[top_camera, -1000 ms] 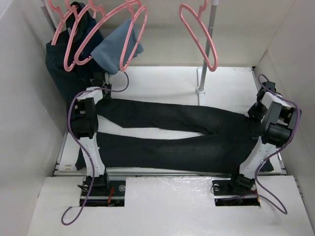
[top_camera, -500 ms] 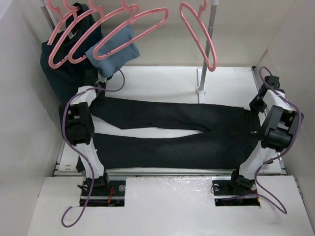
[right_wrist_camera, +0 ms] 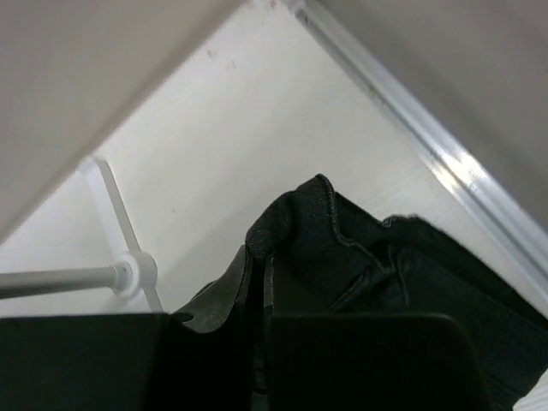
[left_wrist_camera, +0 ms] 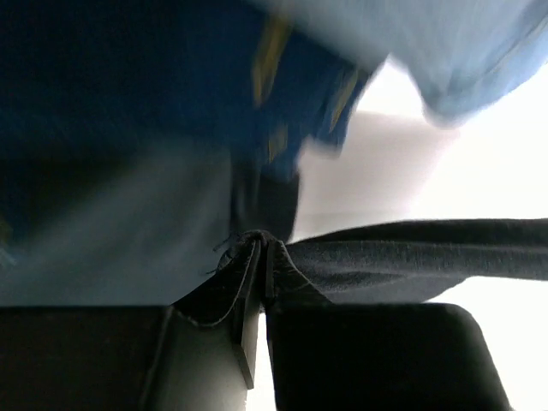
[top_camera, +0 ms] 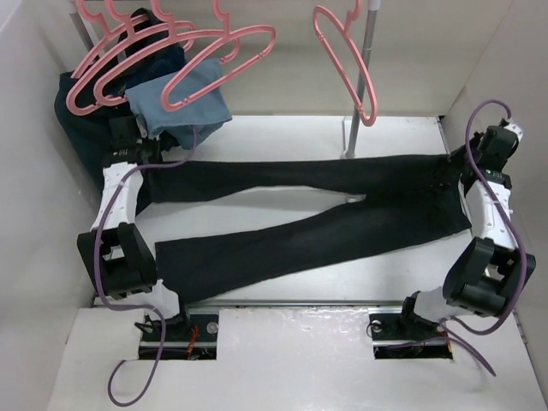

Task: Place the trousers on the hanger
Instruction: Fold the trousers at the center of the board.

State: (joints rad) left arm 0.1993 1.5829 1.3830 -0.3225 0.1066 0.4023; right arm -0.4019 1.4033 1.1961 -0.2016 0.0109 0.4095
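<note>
The white tabletop (top_camera: 282, 287) is crossed from its left edge to its right edge by the black trousers (top_camera: 342, 227), which are pulled up off it at both ends. The far leg is stretched towards the far left corner, while the near leg is slanted towards the near left corner. A navy garment (top_camera: 73, 128) and a light-blue cloth (top_camera: 184, 107) are hung on pink hangers above the far left corner. The empty hanger (top_camera: 341, 67) is hung above the far edge. The far leg's hem is pinched between the closed fingers of the left gripper (left_wrist_camera: 259, 257). The waistband is pinched likewise by the right gripper (right_wrist_camera: 259, 265) near the far right corner.
</note>
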